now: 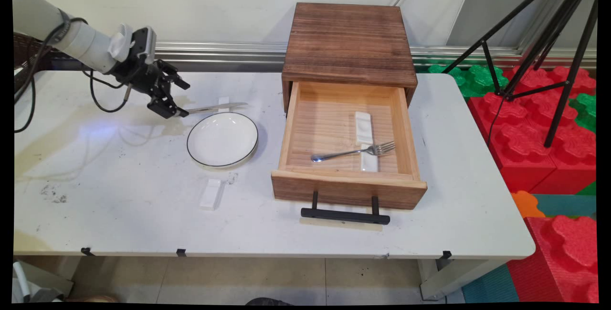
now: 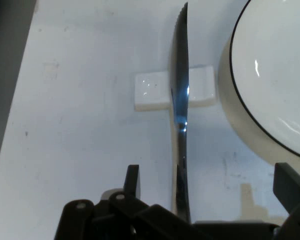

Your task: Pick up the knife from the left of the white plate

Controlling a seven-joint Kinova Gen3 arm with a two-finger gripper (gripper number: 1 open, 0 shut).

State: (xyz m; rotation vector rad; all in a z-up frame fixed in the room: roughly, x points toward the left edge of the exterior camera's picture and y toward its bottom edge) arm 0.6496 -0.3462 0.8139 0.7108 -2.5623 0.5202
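Observation:
A table knife (image 1: 217, 107) (image 2: 180, 100) lies behind a white plate (image 1: 222, 139) (image 2: 270, 75), its blade propped on a small white rest (image 1: 223, 102) (image 2: 150, 91). My gripper (image 1: 180, 98) (image 2: 210, 176) is low at the knife's handle end, to the plate's upper left. Its fingers stand open on either side of the handle. The left finger (image 2: 132, 179) is closer to the knife than the right one (image 2: 290, 184). The linkage hides the end of the handle.
A wooden box (image 1: 348, 42) stands at the back with its drawer (image 1: 348, 179) pulled open, holding a fork (image 1: 353, 151) across a white rest (image 1: 363, 128). Another white rest (image 1: 211, 194) lies in front of the plate. A black tripod (image 1: 549, 37) and red foam blocks (image 1: 534, 128) stand off the right edge.

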